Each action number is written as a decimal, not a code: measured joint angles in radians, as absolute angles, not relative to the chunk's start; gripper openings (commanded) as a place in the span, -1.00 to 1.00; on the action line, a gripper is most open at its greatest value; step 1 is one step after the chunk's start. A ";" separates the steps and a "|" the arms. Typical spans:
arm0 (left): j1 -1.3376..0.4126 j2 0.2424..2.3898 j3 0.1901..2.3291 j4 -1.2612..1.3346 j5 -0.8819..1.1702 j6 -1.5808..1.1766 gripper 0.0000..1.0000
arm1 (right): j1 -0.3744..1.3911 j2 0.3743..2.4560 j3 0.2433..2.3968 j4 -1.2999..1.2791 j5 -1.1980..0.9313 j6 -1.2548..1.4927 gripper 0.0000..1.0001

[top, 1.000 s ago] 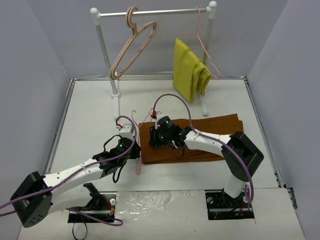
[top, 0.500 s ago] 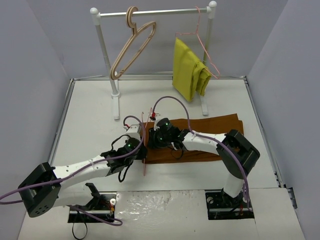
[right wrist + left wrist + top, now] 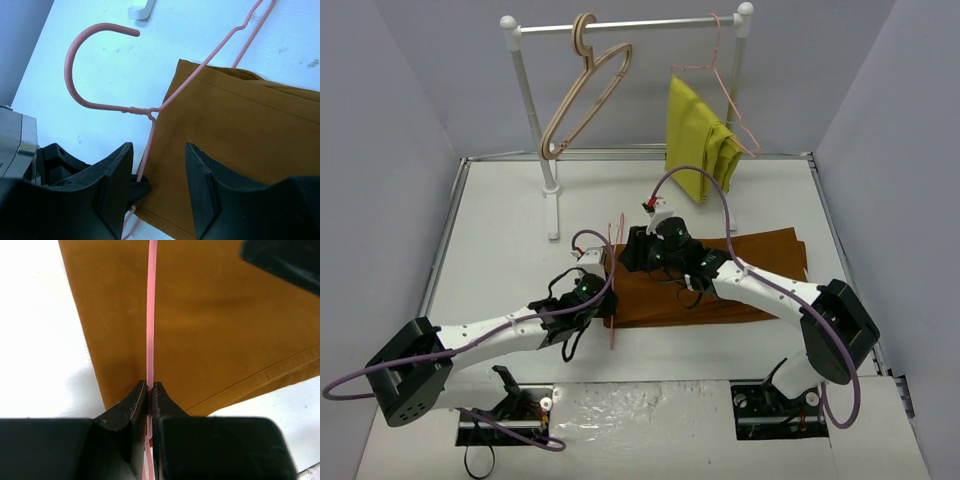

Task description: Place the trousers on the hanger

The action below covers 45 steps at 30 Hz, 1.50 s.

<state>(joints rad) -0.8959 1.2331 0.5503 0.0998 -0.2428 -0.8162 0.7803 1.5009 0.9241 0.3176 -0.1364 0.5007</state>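
One white counter [image 3: 500, 230] fills the room between grey walls, and a white clothes rail [image 3: 650, 24] stands along its back edge. The trousers [image 3: 760, 270] lie flat in a long rust-brown folded band across the middle of the counter, running from the centre out to the right.

Two white robot arms reach in from the near edge. The left arm [image 3: 490, 335] stretches low towards the left end of the trousers. The right arm [image 3: 770, 290] crosses above the cloth to that same end.

On the rail, a mustard-yellow folded garment [image 3: 695, 135] hangs at the right from a thin pink wire hanger [image 3: 725, 90]. A beige wooden hanger [image 3: 585, 95] hangs at the left.

The hanger [image 3: 612, 335] for the task, thin pink wire, sits at the left end of the trousers. In the right wrist view its hook [image 3: 66, 62] lies over bare counter, while its two sloping wires pass over the corner of the cloth [image 3: 240, 135]. Whether the wire rests on the cloth I cannot tell.

The left claw [image 3: 150, 390] is closed tight on one straight stretch of the wire [image 3: 151, 315], just at the near edge of the trousers [image 3: 215, 330]. The right claw [image 3: 159, 150] is open, its dark fingers [image 3: 112, 175] spread above the hanger's twisted neck and the cloth's edge, holding nothing.
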 measured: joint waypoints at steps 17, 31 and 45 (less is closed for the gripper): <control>-0.898 1.249 0.552 0.137 -0.240 -0.813 -0.95 | 0.833 1.713 1.003 0.363 -0.158 0.530 -0.27; -0.901 1.229 0.552 0.128 -0.231 -0.812 -0.17 | 0.837 1.748 0.999 0.389 -0.105 0.584 -1.00; -0.698 1.052 0.480 0.020 -0.167 -0.874 0.43 | 0.830 1.712 0.961 0.377 -0.025 0.588 -1.00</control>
<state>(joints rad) -0.6983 1.0519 0.4805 0.0200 -0.1673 -0.8738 0.8303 1.7123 0.9611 0.3771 -0.0250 0.5877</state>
